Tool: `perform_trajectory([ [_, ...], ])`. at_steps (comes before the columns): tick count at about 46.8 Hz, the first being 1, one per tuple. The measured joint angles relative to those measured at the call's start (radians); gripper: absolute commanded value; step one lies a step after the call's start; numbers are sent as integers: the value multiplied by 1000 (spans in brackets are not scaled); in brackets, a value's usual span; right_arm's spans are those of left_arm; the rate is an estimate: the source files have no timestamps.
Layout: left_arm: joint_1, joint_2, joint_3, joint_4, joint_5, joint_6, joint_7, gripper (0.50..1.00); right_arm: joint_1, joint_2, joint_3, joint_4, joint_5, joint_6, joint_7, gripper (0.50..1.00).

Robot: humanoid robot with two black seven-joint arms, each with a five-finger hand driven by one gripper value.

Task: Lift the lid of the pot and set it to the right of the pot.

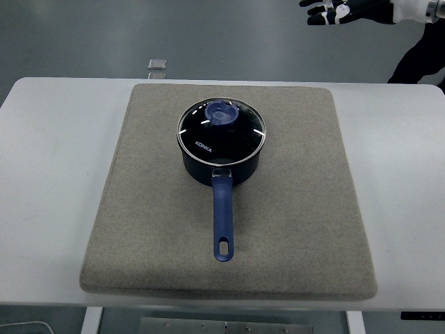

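One glass pot lid (221,131) with its blue knob sits on your pot (220,164); your right hand (332,10) hovers far off, fingers spread.

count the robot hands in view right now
1: the right hand at the top right corner, above the table's far edge, fingers spread. The left hand is out of view.

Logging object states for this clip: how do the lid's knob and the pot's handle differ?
The knob is round and short and sits atop the glass lid; the handle is long and straight and juts from the pot toward the table's near edge. The handle has a hanging hole at its end; the knob does not. Both are blue, and no hand touches either.
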Motion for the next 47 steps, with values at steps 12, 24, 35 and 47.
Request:
perform_trajectory([
  [12,0,0,0,0,0,0,0,1000,8,-19,60,173,-251,-12,3,901],
  [24,0,0,0,0,0,0,0,1000,4,-11,83,277,-441,-74,33,901],
  [35,0,0,0,0,0,0,0,1000,4,3,118,327,-570,-144,45,899],
  [47,0,0,0,0,0,0,0,1000,5,10,119,418,-646,-206,78,897],
])
